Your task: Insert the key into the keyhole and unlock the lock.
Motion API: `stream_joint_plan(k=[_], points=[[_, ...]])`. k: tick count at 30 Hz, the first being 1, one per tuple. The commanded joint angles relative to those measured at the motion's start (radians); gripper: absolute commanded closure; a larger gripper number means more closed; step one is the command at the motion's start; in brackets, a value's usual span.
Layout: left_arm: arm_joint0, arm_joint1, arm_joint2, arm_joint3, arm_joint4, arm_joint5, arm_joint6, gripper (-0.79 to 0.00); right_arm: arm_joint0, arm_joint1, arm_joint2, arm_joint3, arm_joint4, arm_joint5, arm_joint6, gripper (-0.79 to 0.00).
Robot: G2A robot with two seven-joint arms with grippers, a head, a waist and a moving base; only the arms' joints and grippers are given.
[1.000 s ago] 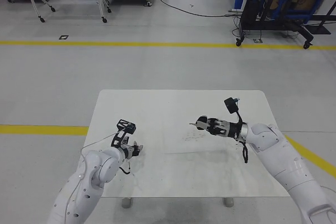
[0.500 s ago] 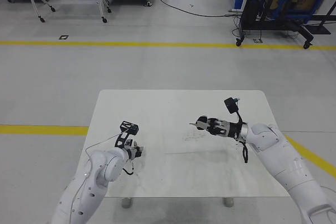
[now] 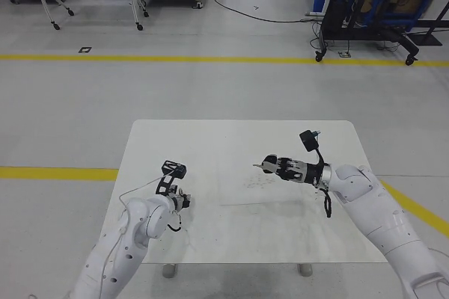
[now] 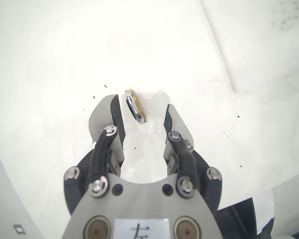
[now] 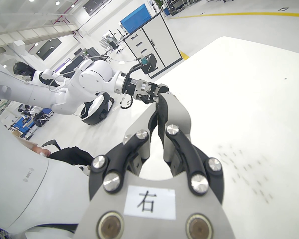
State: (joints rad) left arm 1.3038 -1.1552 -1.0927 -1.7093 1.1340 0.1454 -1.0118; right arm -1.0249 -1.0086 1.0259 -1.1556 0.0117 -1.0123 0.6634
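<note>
scuffed table | left end effector open astride lock | right end effector grips key

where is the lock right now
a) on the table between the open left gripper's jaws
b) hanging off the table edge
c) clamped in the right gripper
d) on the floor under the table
a: the lock sits on the table inside the open left gripper, whose jaws stand apart on either side of it without clamping it.
</note>
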Motion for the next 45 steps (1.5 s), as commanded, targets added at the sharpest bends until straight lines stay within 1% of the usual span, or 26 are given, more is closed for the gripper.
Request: stream_joint_plan(k=[1, 5, 9, 12, 15, 18, 27, 33, 34, 36, 38, 39, 41, 45], points=[[0.0, -0.001, -0.004, 0.003, 0.0, 0.006, 0.003, -0.308, 0.0, 0.0, 0.0, 0.0, 0.0, 0.0, 0.0, 0.0], [0.001, -0.002, -0.007, 0.004, 0.006, 0.007, 0.002, -0.249, 0.0, 0.0, 0.0, 0.0, 0.0, 0.0, 0.0, 0.0], [0.002, -0.003, -0.008, 0.003, 0.014, -0.002, 0.007, -0.246, 0.0, 0.0, 0.0, 0.0, 0.0, 0.0, 0.0, 0.0], [0.0, -0.004, -0.009, 0.004, 0.011, -0.012, 0.009, -0.215, 0.0, 0.0, 0.0, 0.0, 0.0, 0.0, 0.0, 0.0], [-0.003, -0.005, -0.008, 0.009, 0.011, -0.02, 0.008, -0.142, 0.0, 0.0, 0.0, 0.0, 0.0, 0.0, 0.0, 0.0], [-0.006, -0.007, 0.003, 0.015, 0.028, -0.031, 0.004, 0.0, 0.0, 0.0, 0.0, 0.0, 0.0, 0.0, 0.0, 0.0], [-0.009, -0.01, 0.008, 0.027, 0.031, -0.075, 0.04, 0.0, 0.0, 0.0, 0.0, 0.0, 0.0, 0.0, 0.0, 0.0], [-0.01, -0.01, -0.004, 0.027, 0.027, -0.092, 0.035, 0.0, 0.0, 0.0, 0.0, 0.0, 0.0, 0.0, 0.0, 0.0], [-0.01, -0.01, -0.005, 0.028, 0.025, -0.094, 0.035, -0.015, 0.0, 0.0, 0.0, 0.0, 0.0, 0.0, 0.0, 0.0], [-0.011, -0.011, -0.006, 0.031, 0.023, -0.097, 0.033, -0.231, 0.0, 0.0, 0.0, 0.0, 0.0, 0.0, 0.0, 0.0], [-0.013, -0.012, -0.003, 0.036, 0.023, -0.1, 0.032, -0.314, 0.0, 0.0, 0.0, 0.0, 0.0, 0.0, 0.0, 0.0], [-0.014, -0.013, -0.002, 0.038, 0.023, -0.099, 0.031, -0.342, 0.0, 0.0, 0.0, 0.0, 0.0, 0.0, 0.0, 0.0], [-0.016, -0.014, 0.002, 0.042, 0.021, -0.1, 0.032, -0.357, 0.0, 0.0, 0.0, 0.0, 0.0, 0.0, 0.0, 0.0], [-0.018, -0.017, 0.005, 0.046, 0.022, -0.096, 0.035, -0.342, 0.0, 0.0, 0.0, 0.0, 0.0, 0.0, 0.0, 0.0]])
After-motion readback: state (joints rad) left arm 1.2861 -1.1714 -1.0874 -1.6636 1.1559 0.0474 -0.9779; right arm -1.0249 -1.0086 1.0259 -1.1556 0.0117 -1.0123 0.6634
